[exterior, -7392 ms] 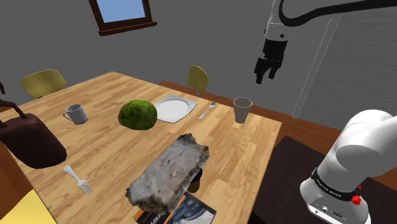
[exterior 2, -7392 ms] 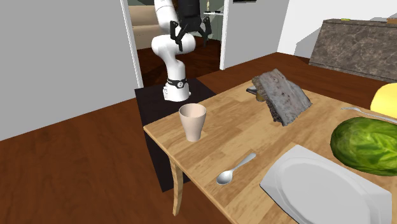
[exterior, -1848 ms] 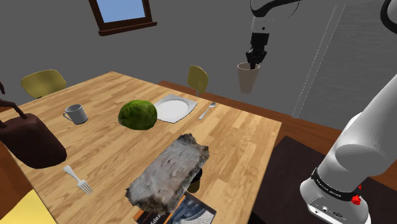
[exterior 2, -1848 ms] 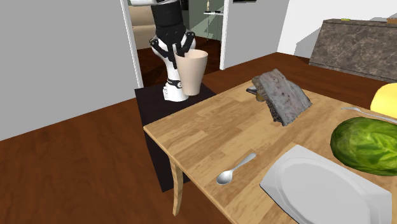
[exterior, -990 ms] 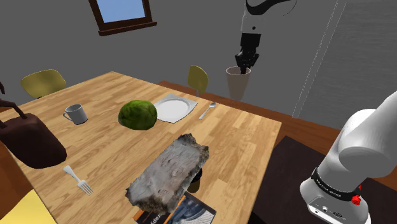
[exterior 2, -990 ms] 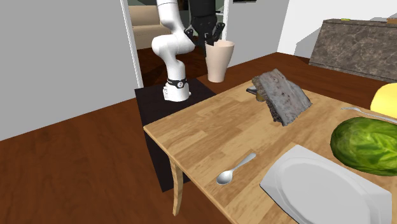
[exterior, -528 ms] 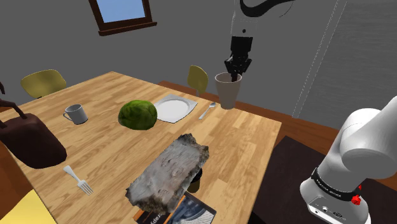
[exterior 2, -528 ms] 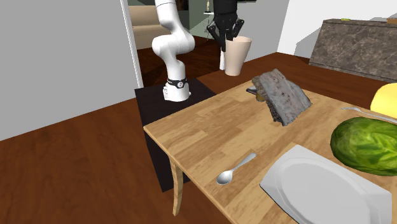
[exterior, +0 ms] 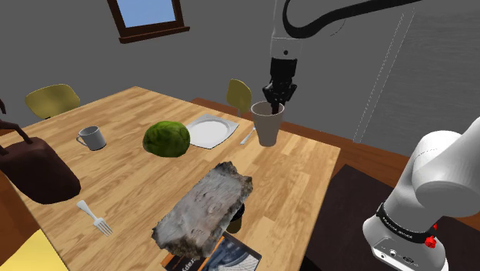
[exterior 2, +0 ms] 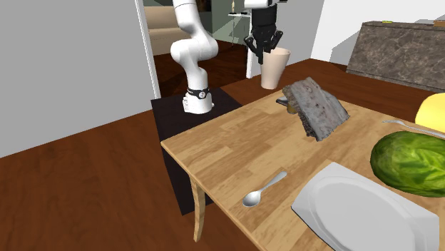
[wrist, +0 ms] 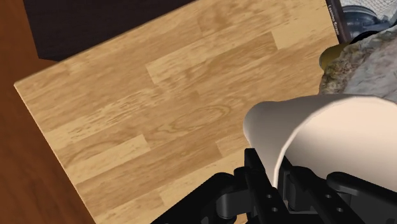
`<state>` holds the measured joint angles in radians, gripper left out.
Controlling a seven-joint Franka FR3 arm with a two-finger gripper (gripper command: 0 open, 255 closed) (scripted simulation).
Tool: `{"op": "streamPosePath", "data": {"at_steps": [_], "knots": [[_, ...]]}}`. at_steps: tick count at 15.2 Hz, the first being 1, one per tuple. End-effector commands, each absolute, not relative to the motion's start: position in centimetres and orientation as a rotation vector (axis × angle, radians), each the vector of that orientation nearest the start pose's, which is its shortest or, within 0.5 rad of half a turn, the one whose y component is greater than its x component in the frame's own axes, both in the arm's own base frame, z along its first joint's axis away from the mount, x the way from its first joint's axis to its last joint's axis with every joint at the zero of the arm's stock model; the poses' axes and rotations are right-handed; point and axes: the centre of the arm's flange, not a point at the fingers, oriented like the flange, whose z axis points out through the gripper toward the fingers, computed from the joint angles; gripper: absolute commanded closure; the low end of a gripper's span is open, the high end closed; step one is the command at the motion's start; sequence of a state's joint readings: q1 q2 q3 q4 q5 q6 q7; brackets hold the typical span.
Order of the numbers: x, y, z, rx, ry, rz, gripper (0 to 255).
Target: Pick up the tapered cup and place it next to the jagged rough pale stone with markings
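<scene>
The tapered cup, drawn in pale beige, is held mouth upward in the air over the bench. It is pinched at the rim by the jaws, and in the wrist view the cup's wall is seen clasped between the two black fingers. In the shoulder view the cup is seen against the far right part of the bench, just beside a white plate, and a spoon is partly hidden by it. In the second exterior view it is shown clear of the wood, set against the floor and a doorway past the bench's corner. The jagged pale stone is propped at a slant near the bench edge closest to the shoulder camera, well apart from the cup. A small dark object is tucked under its raised end and a magazine is laid just beside it. A round green vegetable, a grey mug, a fork and a brown bag are spread over the rest of the bench.
</scene>
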<state>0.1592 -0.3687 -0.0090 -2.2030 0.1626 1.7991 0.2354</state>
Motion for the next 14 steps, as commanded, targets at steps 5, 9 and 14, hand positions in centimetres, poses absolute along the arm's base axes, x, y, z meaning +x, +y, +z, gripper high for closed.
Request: {"op": "streamPosePath", "data": {"at_steps": [5, 9, 14], "knots": [[43.2, 7.9, 49.6, -2.983, 0.186, 0.097, 255], [43.2, 7.9, 47.5, -2.983, 0.186, 0.097, 255], [43.2, 7.9, 44.8, -2.983, 0.186, 0.097, 255]]}}
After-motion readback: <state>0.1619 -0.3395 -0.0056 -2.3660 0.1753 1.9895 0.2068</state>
